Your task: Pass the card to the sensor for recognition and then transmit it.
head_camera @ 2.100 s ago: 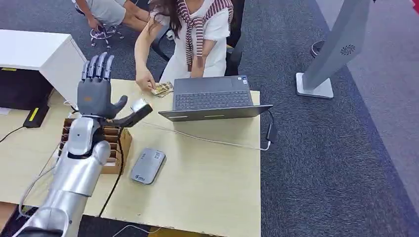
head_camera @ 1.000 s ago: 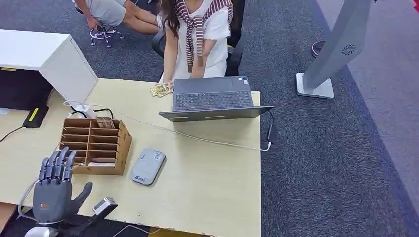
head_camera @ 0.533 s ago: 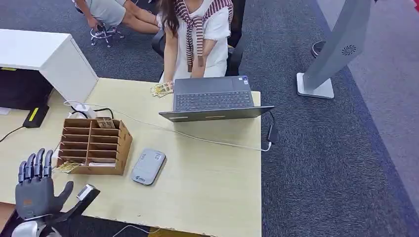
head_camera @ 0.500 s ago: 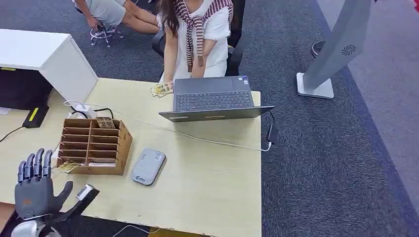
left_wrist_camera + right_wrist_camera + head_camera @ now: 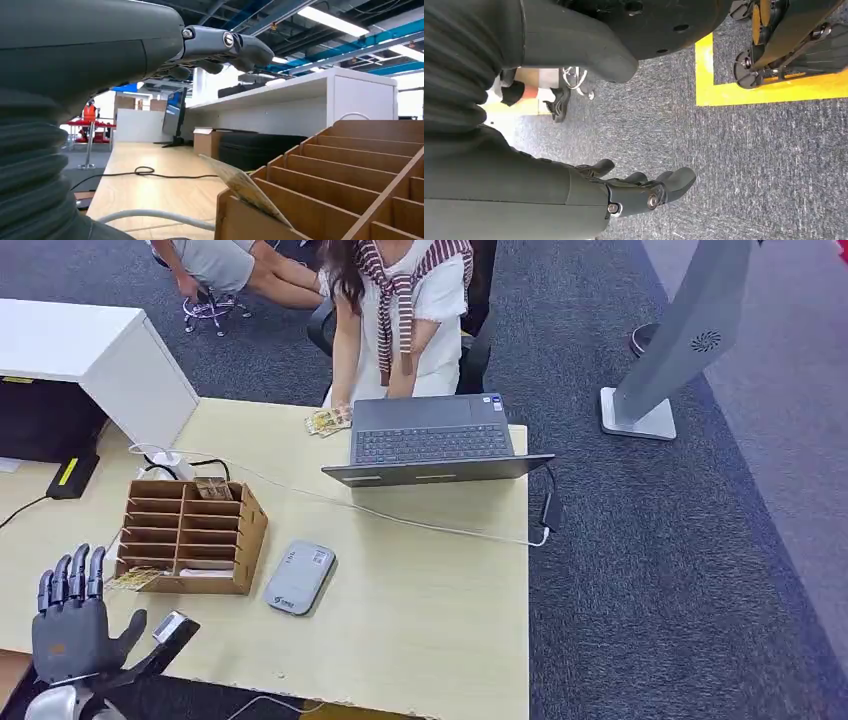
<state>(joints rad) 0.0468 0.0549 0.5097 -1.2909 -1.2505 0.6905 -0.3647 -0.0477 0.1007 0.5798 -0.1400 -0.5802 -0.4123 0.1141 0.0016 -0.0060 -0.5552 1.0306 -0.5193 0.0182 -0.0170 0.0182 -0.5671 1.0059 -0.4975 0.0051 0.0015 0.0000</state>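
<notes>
Card (image 5: 133, 578) sticking out of the wooden organizer's (image 5: 190, 535) lowest slot, left hand (image 5: 72, 628) empty just beside it

The card, a patterned yellowish slip, lies tilted half out of the near bottom compartment of the organizer on the bench (image 5: 420, 600); the left wrist view shows it (image 5: 245, 187) angled up over the compartment edge. The left hand stands at the bench's near left corner with fingers spread upright and thumb apart, holding nothing, close to the card but not touching it. The right hand (image 5: 644, 192) hangs over grey carpet, fingers loosely apart, empty. Right of the organizer lies the grey sensor (image 5: 299, 577), flat on the bench. Farther back a cable crosses to an open laptop (image 5: 432, 443), another card (image 5: 328, 421) lies beside it, and a seated person (image 5: 400, 310) reaches toward the laptop
</notes>
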